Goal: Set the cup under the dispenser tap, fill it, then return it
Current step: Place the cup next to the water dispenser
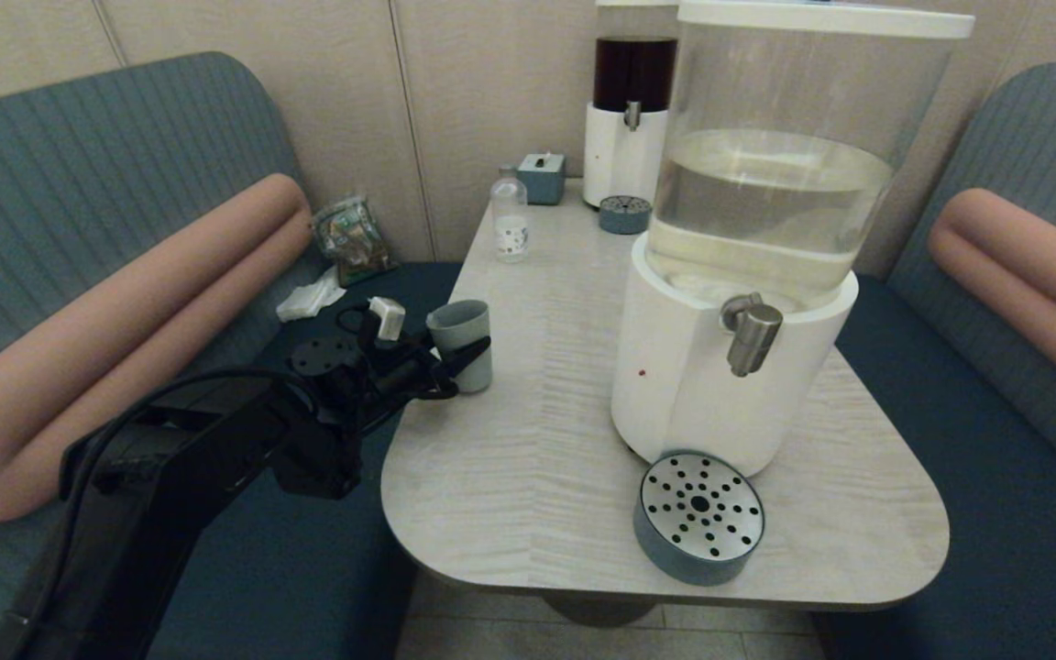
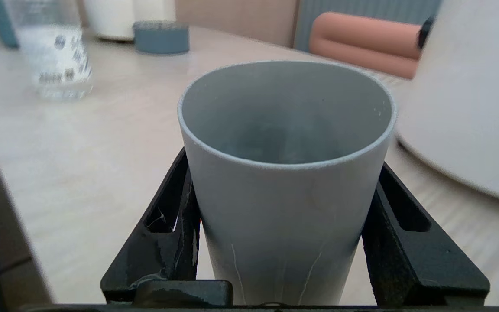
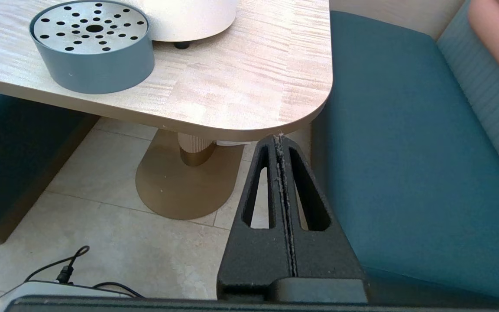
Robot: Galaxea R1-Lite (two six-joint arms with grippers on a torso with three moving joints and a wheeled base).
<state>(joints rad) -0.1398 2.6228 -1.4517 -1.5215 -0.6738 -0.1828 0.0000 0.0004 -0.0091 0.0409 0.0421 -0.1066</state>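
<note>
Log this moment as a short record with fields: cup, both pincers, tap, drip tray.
cup: grey-green tumbler, upright on the table's left edge, looks empty
left pincer: one finger on each side of the cup's wall
right pincer: shut, parked below the table's near corner
dispenser tap: steel spigot, nothing beneath it
drip tray: in front of the dispenser, bare

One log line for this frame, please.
Stage: grasping | left gripper: shut on grey-green tumbler cup, table's left edge | steel dispenser tap: nothing under it | right gripper: shut, parked
</note>
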